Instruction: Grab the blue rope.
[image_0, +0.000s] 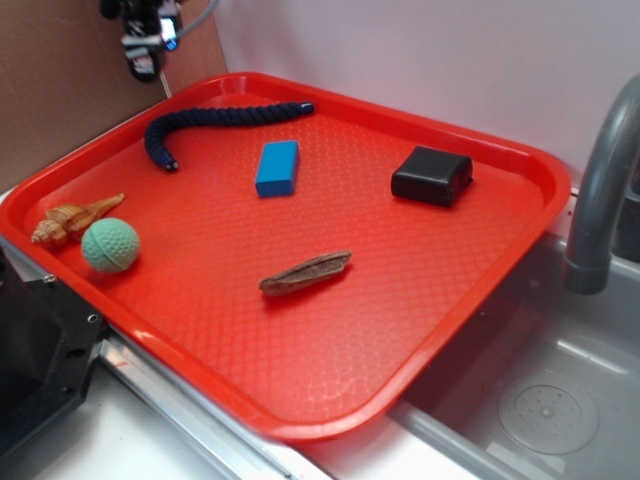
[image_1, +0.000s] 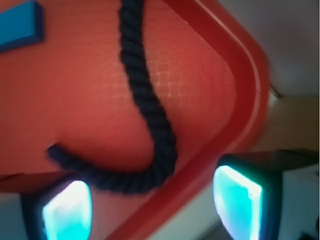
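The blue rope (image_0: 215, 121) is a dark navy twisted cord lying curved at the back left of the red tray (image_0: 460, 330). In the wrist view the blue rope (image_1: 147, 107) runs down from the top and hooks left just ahead of my fingers. My gripper (image_0: 148, 45) hangs high above the tray's back left corner, above and behind the rope's curled end. In the wrist view my gripper (image_1: 152, 205) is open, with nothing between its glowing cyan pads (image_1: 67, 210).
On the tray lie a bright blue block (image_0: 277, 167), a black box (image_0: 432, 175), a brown wood-like piece (image_0: 306, 272), a green ball (image_0: 110, 245) and a tan shell (image_0: 72, 220). A sink with a grey faucet (image_0: 605, 180) is at the right. A brown wall panel stands behind my gripper.
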